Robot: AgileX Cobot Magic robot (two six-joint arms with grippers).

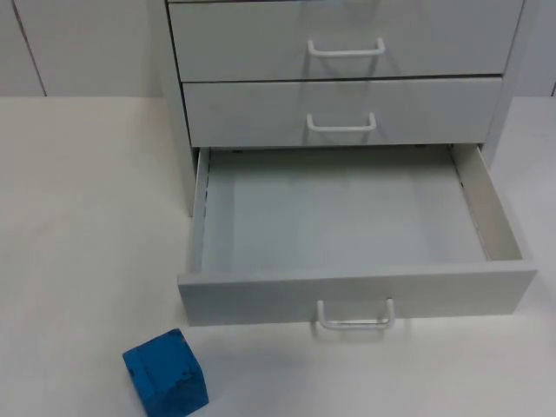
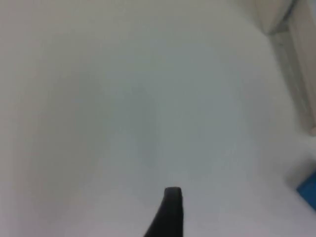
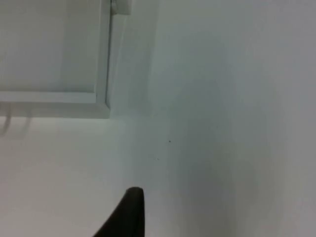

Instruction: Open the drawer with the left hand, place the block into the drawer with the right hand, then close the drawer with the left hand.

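1. The blue block point(image 1: 166, 372) is seen resting on the white table point(image 1: 78, 217), just off the front-left corner of the open drawer point(image 1: 347, 221) and apart from it, with one corner turned toward the drawer front.
2. A sliver of the same block point(image 2: 308, 189) is caught in the left wrist view, beside a pale edge of the cabinet.
3. The bottom drawer is found pulled well out of the cabinet point(image 1: 347, 69), and its inside is bare.
4. A white loop handle point(image 1: 354, 316) is fixed at the middle of the drawer front, hanging just above the table.
5. Above the open drawer, two more drawers are kept shut, each fitted with its own white handle point(image 1: 343, 48).
6. The drawer's front corner point(image 3: 101, 101) is picked up in the right wrist view, with table beyond it.
7. The left gripper point(image 2: 168, 212) is held over bare table beside the cabinet; whether it is open or closed cannot be told.
8. The right gripper point(image 3: 126, 212) is held over the table beside the drawer's corner; its state cannot be told either.
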